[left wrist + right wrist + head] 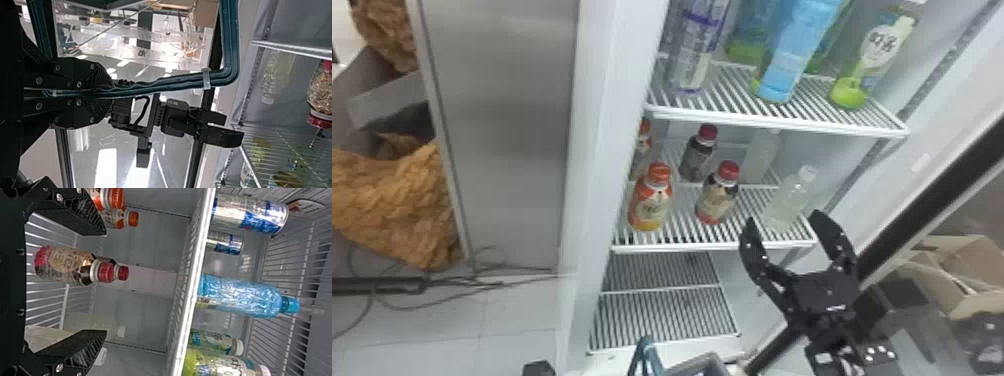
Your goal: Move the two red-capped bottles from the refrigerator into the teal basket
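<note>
At the near side, the left gripper (106, 93) is closed on the basket's teal handle (231, 43). Past it, the right gripper (782, 220) stands wide open and empty by the front of the refrigerator shelf (692, 248). On that shelf is the front red-capped bottle (717, 197), with the rear red-capped bottle (698, 156) behind it. Lining up the first pick seems the step in hand; next, the open fingers should ease in around the front bottle without nudging the orange-capped bottle (651, 202) beside it.
</note>
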Motion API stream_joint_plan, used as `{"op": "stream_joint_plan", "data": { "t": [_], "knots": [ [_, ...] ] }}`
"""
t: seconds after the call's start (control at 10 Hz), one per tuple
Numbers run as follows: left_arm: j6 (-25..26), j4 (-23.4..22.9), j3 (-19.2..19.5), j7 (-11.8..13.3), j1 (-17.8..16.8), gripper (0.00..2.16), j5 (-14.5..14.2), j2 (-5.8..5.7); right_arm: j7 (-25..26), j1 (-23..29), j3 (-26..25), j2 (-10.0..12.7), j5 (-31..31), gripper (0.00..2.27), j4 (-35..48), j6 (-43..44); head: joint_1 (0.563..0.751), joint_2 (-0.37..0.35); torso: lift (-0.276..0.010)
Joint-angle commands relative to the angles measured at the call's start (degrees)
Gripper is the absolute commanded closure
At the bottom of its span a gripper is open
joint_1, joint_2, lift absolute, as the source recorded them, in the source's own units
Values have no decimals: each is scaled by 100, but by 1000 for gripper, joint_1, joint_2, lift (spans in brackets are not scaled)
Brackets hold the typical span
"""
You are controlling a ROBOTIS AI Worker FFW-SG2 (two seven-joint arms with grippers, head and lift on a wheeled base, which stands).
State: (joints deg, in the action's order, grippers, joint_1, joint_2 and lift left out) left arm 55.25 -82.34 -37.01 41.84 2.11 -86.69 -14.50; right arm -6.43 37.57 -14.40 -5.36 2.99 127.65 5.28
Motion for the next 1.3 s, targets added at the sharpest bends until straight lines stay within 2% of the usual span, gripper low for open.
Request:
{"op": "stream_joint_plan", "data": {
  "t": [0.0, 0.6, 1.2],
  "knots": [
    [1, 1, -1, -1, 0, 1085, 8, 0, -52, -59, 0, 0, 55, 124, -88, -7, 695, -350, -228],
    [1, 1, 10, -1, 0, 1085, 19, 0, -166, -171, 0, -9, 181, 124, -271, -7, 695, -350, -228],
    [1, -13, -13, -10, -28, 1085, 19, 0, -394, -762, 12, -79, 181, 84, -974, -274, 695, -350, -228]
  ]
}}
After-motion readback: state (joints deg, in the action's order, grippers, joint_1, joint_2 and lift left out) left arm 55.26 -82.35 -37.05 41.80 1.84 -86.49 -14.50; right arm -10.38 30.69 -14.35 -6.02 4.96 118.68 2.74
